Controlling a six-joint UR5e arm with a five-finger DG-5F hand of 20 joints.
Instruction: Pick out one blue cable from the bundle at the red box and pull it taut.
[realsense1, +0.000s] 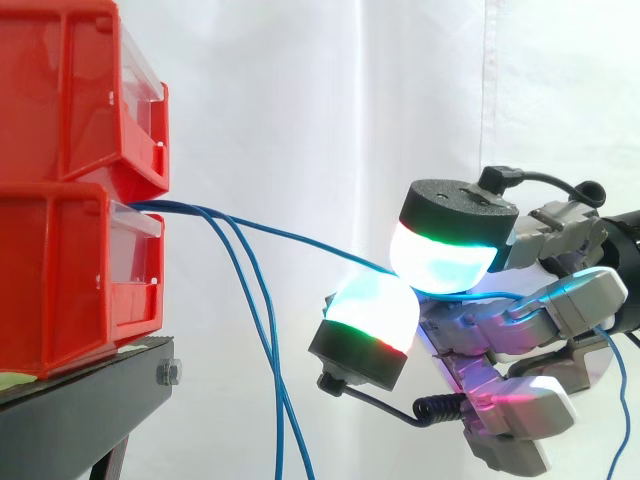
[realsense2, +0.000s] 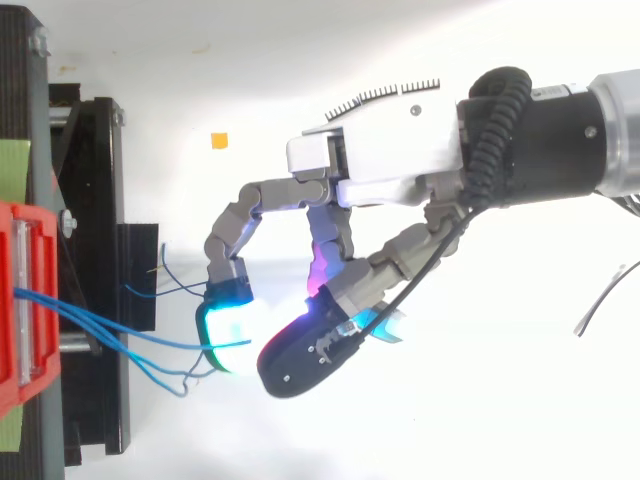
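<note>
Two red bins are stacked at the left; the blue cables come out of the front of the lower bin (realsense1: 70, 280). One blue cable (realsense1: 300, 238) runs from there in a shallow curve rightward to my hand (realsense1: 500, 330). The hand is shut on it, pinching it between two glowing fingertips (realsense1: 445, 255), one above the other. Two more blue cables (realsense1: 262, 340) hang down from the bin's front. From above, the hand (realsense2: 390, 165) reaches in from the right, with its curled fingers meeting near the cable ends (realsense2: 150, 340).
The bins rest on a black stand (realsense1: 90, 400) at the left, and the upper red bin (realsense1: 60, 90) overhangs the lower one. A white curtain hangs behind. A length of blue cable (realsense1: 618, 400) trails down behind the hand at the right edge.
</note>
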